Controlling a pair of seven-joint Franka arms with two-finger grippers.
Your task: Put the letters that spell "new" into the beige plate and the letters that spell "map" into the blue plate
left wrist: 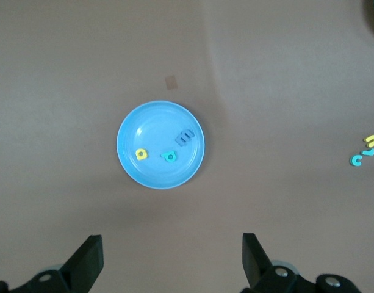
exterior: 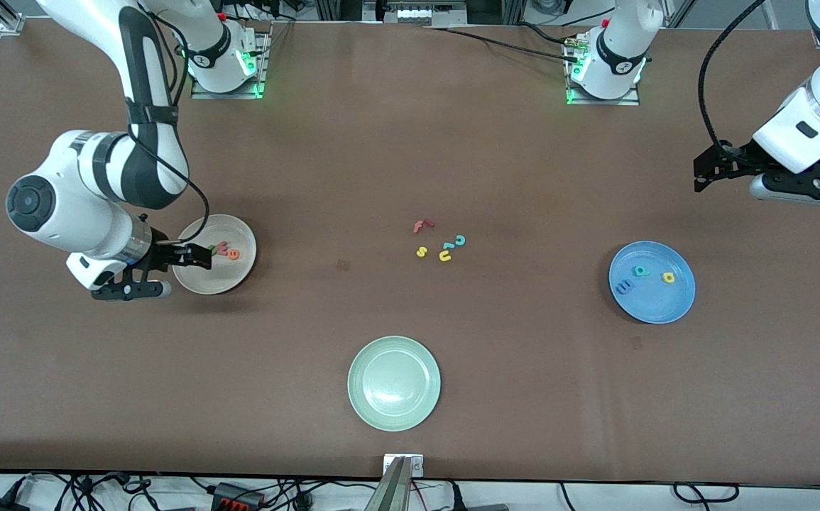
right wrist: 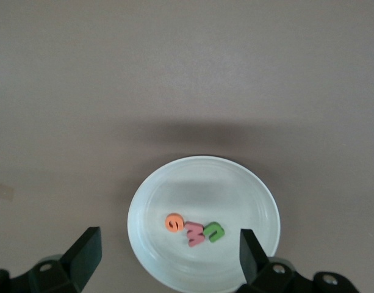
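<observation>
The beige plate (exterior: 219,278) (right wrist: 205,180) lies toward the right arm's end of the table. In it sit the orange e (exterior: 233,254) (right wrist: 173,223), the pink w (exterior: 223,248) (right wrist: 195,233) and the green n (right wrist: 215,231), close together. My right gripper (exterior: 199,256) (right wrist: 169,232) hangs open over that plate's rim, holding nothing. The blue plate (exterior: 654,309) (left wrist: 153,125) holds the dark blue m (exterior: 624,287) (left wrist: 185,138), teal p (exterior: 640,270) (left wrist: 170,157) and yellow a (exterior: 667,277) (left wrist: 141,154). My left gripper (exterior: 699,175) (left wrist: 171,241) is open and empty, high over the table's left-arm end.
A pale green plate (exterior: 394,415) lies nearest the front camera at mid-table. Loose letters cluster in the middle: a red f (exterior: 422,226), teal c (exterior: 459,240) (left wrist: 356,160), yellow s (exterior: 422,251) and yellow u (exterior: 445,255) (left wrist: 371,141).
</observation>
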